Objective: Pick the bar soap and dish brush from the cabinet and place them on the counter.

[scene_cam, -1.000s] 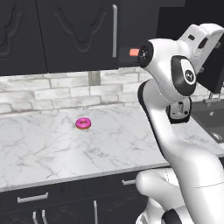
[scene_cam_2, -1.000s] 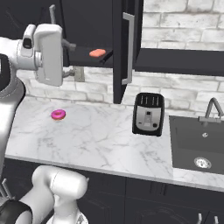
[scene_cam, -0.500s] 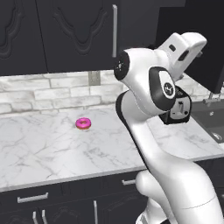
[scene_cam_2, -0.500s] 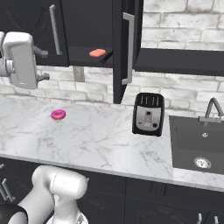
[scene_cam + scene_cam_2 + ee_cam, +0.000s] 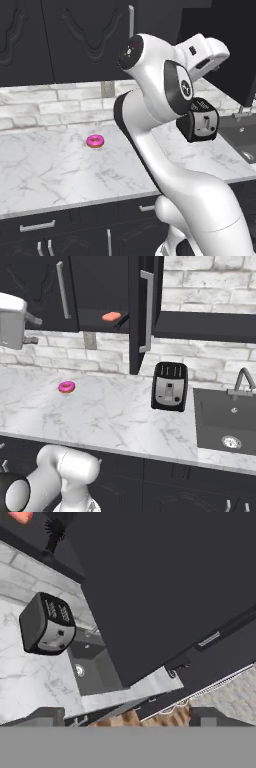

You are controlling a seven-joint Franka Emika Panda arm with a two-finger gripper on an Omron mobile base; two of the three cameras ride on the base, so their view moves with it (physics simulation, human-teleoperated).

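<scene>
The salmon-orange bar soap (image 5: 111,316) lies on the dark shelf of the open cabinet (image 5: 100,286). The black dish brush (image 5: 122,320) rests just right of it, against the shelf's edge. In the hand view the bar soap (image 5: 20,516) is cut by the top left corner and the dish brush (image 5: 55,531) shows its bristled head beside it. My gripper (image 5: 129,716) is open, fingertips (image 5: 47,714) far apart with nothing between them, well away from both things. The white marble counter (image 5: 110,416) runs below the cabinet.
The cabinet's open door (image 5: 136,311) with its silver handle (image 5: 147,311) juts out and looms close in the hand view. A black toaster (image 5: 170,386), a pink donut (image 5: 66,387) and a sink (image 5: 225,421) are on the counter. My white arm (image 5: 160,100) hides the left base view's middle.
The arm has swung: its upper links moved left in both base views, and the hand now points right and slightly down toward the open door. Soap, brush and donut have not moved.
</scene>
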